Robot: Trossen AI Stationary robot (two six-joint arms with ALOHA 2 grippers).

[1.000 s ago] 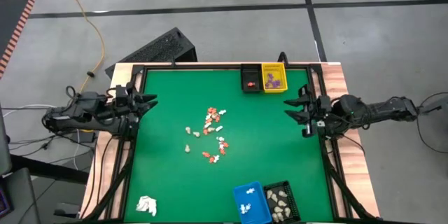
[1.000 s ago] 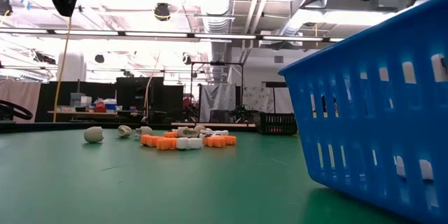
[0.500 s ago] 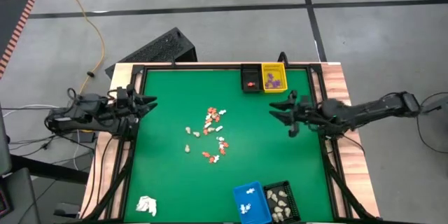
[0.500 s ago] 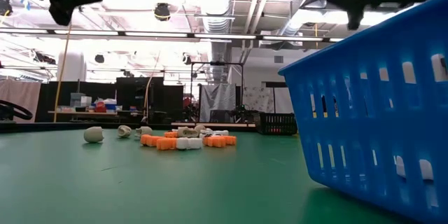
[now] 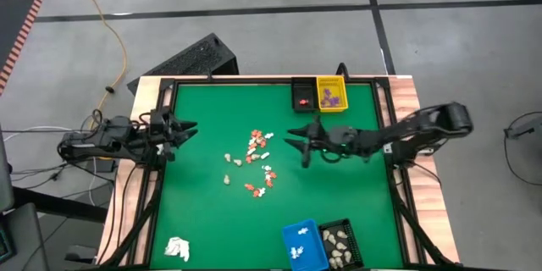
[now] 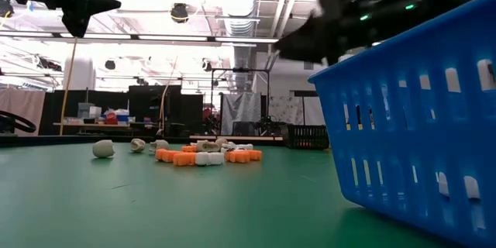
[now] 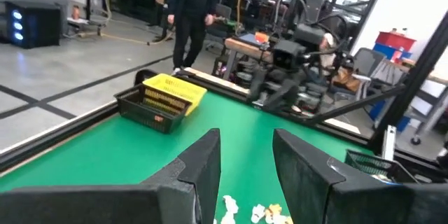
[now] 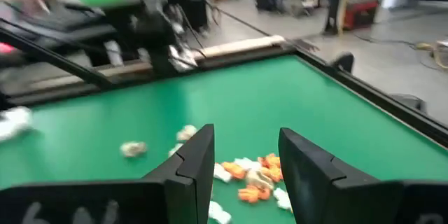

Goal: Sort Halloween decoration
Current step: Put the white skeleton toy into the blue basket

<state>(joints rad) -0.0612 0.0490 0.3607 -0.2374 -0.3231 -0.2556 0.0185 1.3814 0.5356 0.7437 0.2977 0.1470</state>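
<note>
The Halloween decoration (image 5: 257,163) is a loose scatter of tiny orange, white and cream pieces lying on the green table's middle, also seen in the low view (image 6: 203,155). My right gripper (image 5: 298,141) is open and reaches in level from the right side. It hangs above the table just right of the scatter, which shows ahead of it between its fingers (image 8: 246,173). My left gripper (image 5: 191,127) is open and stays level over the table's left edge, well clear of the pieces (image 7: 253,212). Neither gripper holds anything.
At the far edge stand a black basket (image 5: 301,98) with a red piece and a yellow basket (image 5: 331,95) with purple pieces. At the near edge stand a blue basket (image 5: 303,244) and a black basket (image 5: 340,242) with cream pieces. A white wad (image 5: 177,248) lies near-left.
My right gripper has swept from the table's right edge toward the middle and the scattered pieces, sinking lower as the arm stretched out. Its fingers stay open. My left gripper has sunk a little at the left edge. The pieces have not moved.
</note>
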